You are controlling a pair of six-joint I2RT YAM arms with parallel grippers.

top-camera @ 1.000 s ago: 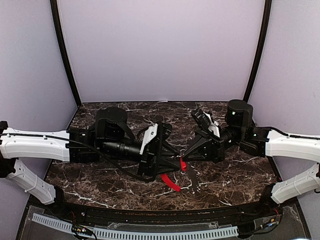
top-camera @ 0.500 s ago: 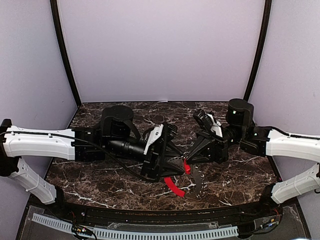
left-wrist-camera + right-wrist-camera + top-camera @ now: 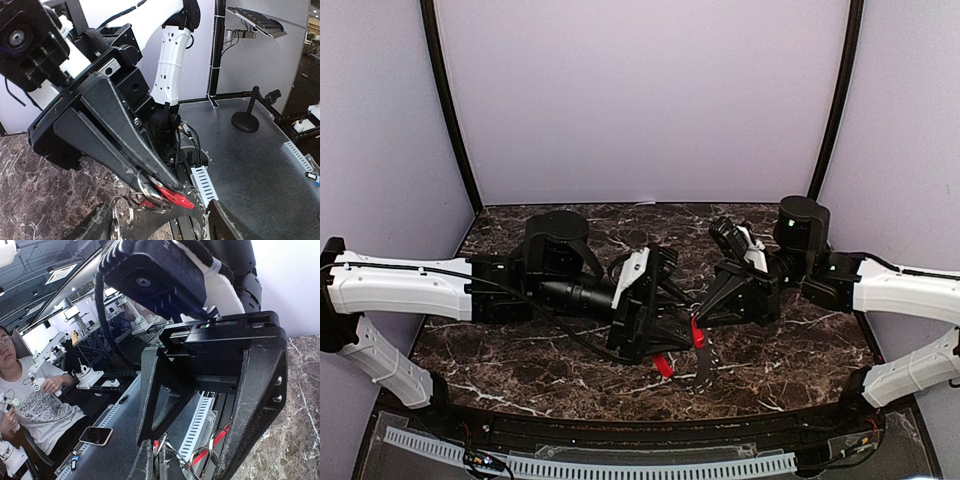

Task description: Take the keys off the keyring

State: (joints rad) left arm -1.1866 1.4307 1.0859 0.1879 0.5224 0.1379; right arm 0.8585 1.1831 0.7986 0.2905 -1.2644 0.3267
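My right gripper (image 3: 701, 322) is shut on the tiny red-headed key (image 3: 697, 333). The red head sticks out past its fingertips in the left wrist view (image 3: 174, 196) and sits between its own fingers in the right wrist view (image 3: 156, 444). The keyring (image 3: 202, 456), thin silvery wire with a red sleeve (image 3: 663, 365), hangs from the key just below and between both grippers; its wire loops show in the left wrist view (image 3: 144, 186). My left gripper (image 3: 670, 335) is open, jaws wide apart on either side of the ring, its fingers (image 3: 255, 405) beside the red sleeve. A dark toothed piece (image 3: 705, 367) dangles below.
Everything is held above the dark marble tabletop (image 3: 790, 350), near its front edge. A slotted white cable strip (image 3: 620, 467) runs along the front below the table. Both black wrists crowd the middle; the purple walls stand behind and at the sides.
Both grippers have shifted a little right and toward the front edge together. The red sleeve has swung in under the left gripper and now looks shorter. The red key head stays in the right gripper.
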